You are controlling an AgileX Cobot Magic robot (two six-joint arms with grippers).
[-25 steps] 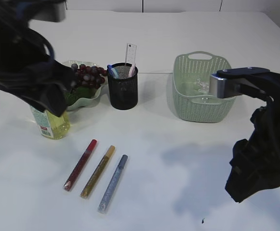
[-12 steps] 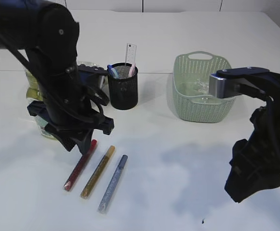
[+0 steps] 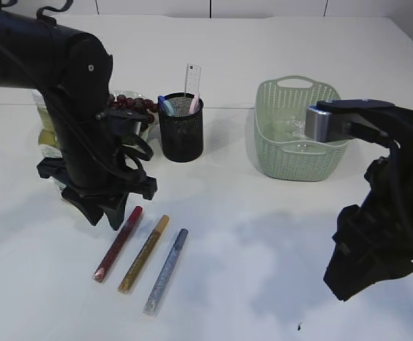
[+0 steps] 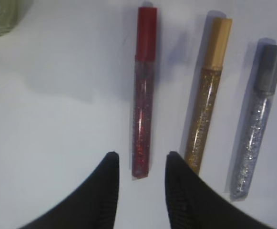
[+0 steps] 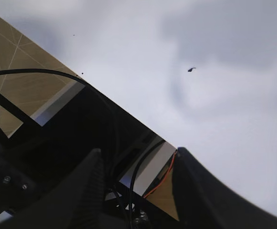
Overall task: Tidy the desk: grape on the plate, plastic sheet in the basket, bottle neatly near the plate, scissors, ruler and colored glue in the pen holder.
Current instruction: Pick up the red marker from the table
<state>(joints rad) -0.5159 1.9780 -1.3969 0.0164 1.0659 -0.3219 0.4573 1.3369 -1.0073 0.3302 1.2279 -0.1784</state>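
Red glitter-glue tube (image 4: 143, 90) sits right in front of our left gripper (image 4: 139, 191), lying flat on the white surface (image 3: 263, 234) beside a gold glitter-glue tube (image 4: 208, 95) and a silver glitter-glue tube (image 4: 255, 121). The left gripper is partly open with nothing in it, its two black fingers (image 4: 105, 191) straddling the line of the red tube's near end. Our right gripper (image 5: 133, 191) hangs out past the edge of the surface, open and empty too.

What worries us: the three tubes lie close side by side, so we'd guess a finger dropping slightly off could nudge the gold one or roll the red one away. Grabbing it at the very tip could also let it swing or slip on the way to the black mesh pen holder (image 3: 181, 135), which already has a clear ruler (image 3: 192, 78) sticking up to bump into.
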